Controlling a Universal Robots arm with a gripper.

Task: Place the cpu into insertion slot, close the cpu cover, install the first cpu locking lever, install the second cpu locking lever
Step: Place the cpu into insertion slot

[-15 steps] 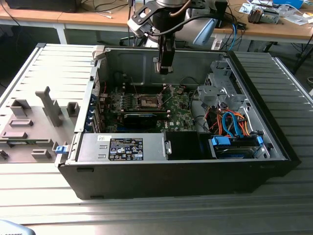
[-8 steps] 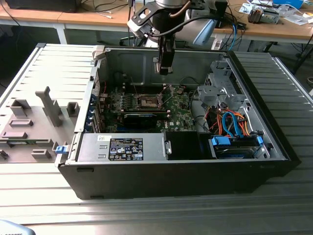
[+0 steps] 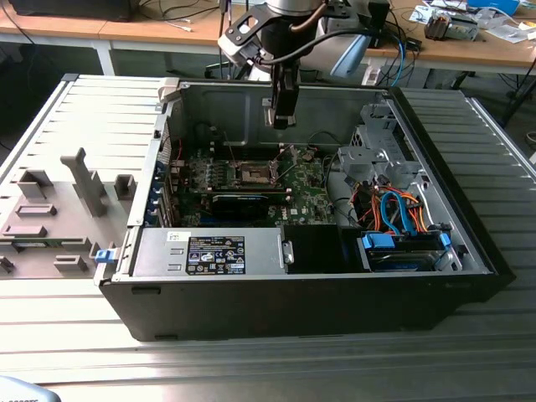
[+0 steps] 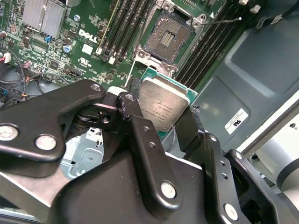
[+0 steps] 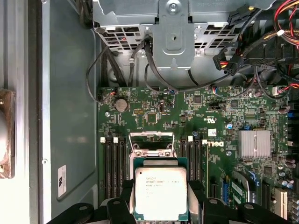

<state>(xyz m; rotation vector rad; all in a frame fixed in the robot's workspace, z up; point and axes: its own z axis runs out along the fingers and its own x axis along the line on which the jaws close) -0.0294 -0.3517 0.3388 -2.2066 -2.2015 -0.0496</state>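
Tabletop: grey ribbed metal tabletop (image 3: 251, 368), carrying everything.
Case: black open computer case (image 3: 293, 310), lying on its side, inside facing up.
Board: green circuit board (image 3: 310, 197) on the floor of the computer case.
Gripper: black two-finger gripper (image 3: 280, 124), hanging well above the circuit board, pinching the small flat square cpu (image 4: 163, 105) with silvery-grey metal top by two opposite edges.
Slot: small square insertion slot (image 4: 167, 39) with shiny metal rim, dark centre bare, nothing seated inside.
Cpu position: in the air, near the insertion slot but apart from it, metal top facing the wrist cameras.
Advice: best to square the cpu edges to the rim, keep it level, lower straight down, never slide across the contacts, let go only once lying flat.
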